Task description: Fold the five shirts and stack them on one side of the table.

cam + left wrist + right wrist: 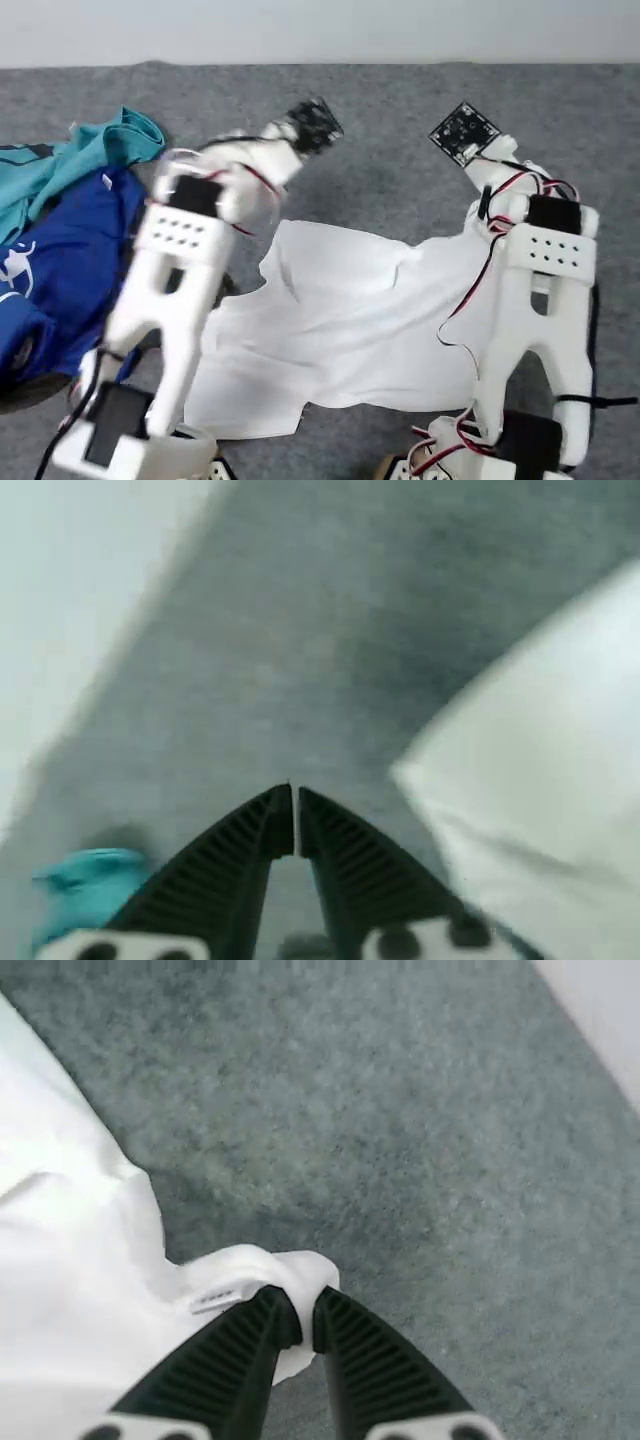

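Legible writing: none. A small sewn tag [212, 1302] sits on the white shirt [340, 320] just beside the right gripper's tips, and its print is too small to read. The blue shirt [60, 260] carries a white graphic [15, 270] near its left edge, which cannot be made out either. The table [400, 120] is covered in a grey, felt-like fabric with a short nap. The white shirt is a thin, smooth cloth lying spread and unfolded between the two arms, creased across the middle, with one lower corner turned over on itself. The blue shirt lies crumpled at the table's left side. The teal shirt [70, 160] is bunched against its far edge, and the two are touching. Both grippers have black plastic fingers [230, 860] with ribbed outer faces that taper to narrow tips. The left gripper [294, 805] has its jaws brought together with nothing between them. It is above bare grey covering, with the white shirt to one side and the teal shirt to the other. The right gripper [305, 1315] has its jaws pinched on a rolled, bunched edge of the white shirt, at the shirt's right-hand side.
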You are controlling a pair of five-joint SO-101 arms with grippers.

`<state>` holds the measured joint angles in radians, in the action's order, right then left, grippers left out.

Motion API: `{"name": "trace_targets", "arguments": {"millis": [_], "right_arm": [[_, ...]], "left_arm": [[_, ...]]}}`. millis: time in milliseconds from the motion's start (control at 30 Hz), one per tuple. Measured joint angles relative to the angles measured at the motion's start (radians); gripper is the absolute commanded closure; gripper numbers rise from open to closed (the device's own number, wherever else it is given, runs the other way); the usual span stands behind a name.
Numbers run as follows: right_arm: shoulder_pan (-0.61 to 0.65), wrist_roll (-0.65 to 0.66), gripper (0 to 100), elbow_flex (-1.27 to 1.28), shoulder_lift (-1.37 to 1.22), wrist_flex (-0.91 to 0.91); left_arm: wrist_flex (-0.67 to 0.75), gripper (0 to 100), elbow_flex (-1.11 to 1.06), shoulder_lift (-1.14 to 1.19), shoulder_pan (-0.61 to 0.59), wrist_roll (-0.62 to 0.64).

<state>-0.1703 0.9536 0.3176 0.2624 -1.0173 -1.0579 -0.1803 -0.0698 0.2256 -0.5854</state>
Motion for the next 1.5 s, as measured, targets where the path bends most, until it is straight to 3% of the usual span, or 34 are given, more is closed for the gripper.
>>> {"name": "trace_targets", "arguments": {"millis": [300, 533, 733, 900, 1133, 1500], "right_arm": [[-0.029, -0.037, 98.8, 0.028, 0.0, -0.003], [-0.029, -0.04, 98.8, 0.028, 0.0, -0.018], [-0.035, -0.04, 98.8, 0.028, 0.0, -0.018], [-0.037, -0.04, 98.8, 0.028, 0.0, -0.018], [-0.037, -0.04, 98.8, 0.028, 0.002, -0.018], [-0.037, -0.04, 98.8, 0.028, 0.014, -0.018]], "left_arm": [[-0.095, 81, 0.048, 0.218, 0.13, 0.173], [-0.203, 80, 0.224, 0.48, 0.173, 0.193], [-0.404, 80, 0.468, 0.654, 0.172, 0.193], [-0.54, 81, 0.609, 0.7, 0.172, 0.193], [-0.643, 81, 0.635, 0.701, 0.172, 0.186], [-0.655, 81, 0.635, 0.761, 0.109, 0.17]]}}
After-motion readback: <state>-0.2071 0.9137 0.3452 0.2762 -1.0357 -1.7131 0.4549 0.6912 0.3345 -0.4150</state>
